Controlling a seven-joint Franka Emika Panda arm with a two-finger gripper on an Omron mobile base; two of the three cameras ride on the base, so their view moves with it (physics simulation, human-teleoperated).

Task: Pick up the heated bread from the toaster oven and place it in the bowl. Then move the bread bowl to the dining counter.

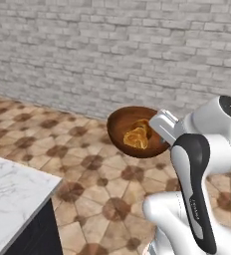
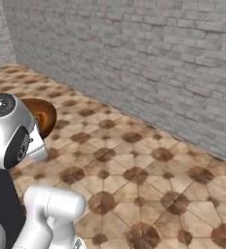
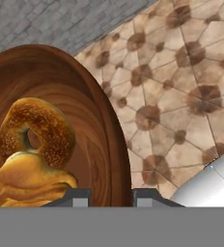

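The reddish-brown wooden bowl (image 1: 122, 124) hangs tilted in the air above the tiled floor. The golden-brown bread (image 1: 137, 136) lies inside it. My gripper (image 1: 161, 130) is shut on the bowl's right rim. In the hand view the bowl (image 3: 92, 120) stands close up with the knotted bread (image 3: 34, 154) in it, and its rim passes between the two fingertips of the gripper (image 3: 111, 198). The right base view shows the bowl (image 2: 47, 113) behind my arm's joint. A corner of the dining counter (image 1: 10, 196), white marble with grey veins, lies at the lower left. The toaster oven is out of view.
A grey brick wall (image 1: 112, 50) runs across the back. Brown patterned floor tiles (image 2: 134, 175) stretch between it and me. The marble slab rests on a dark cabinet (image 1: 35, 234).
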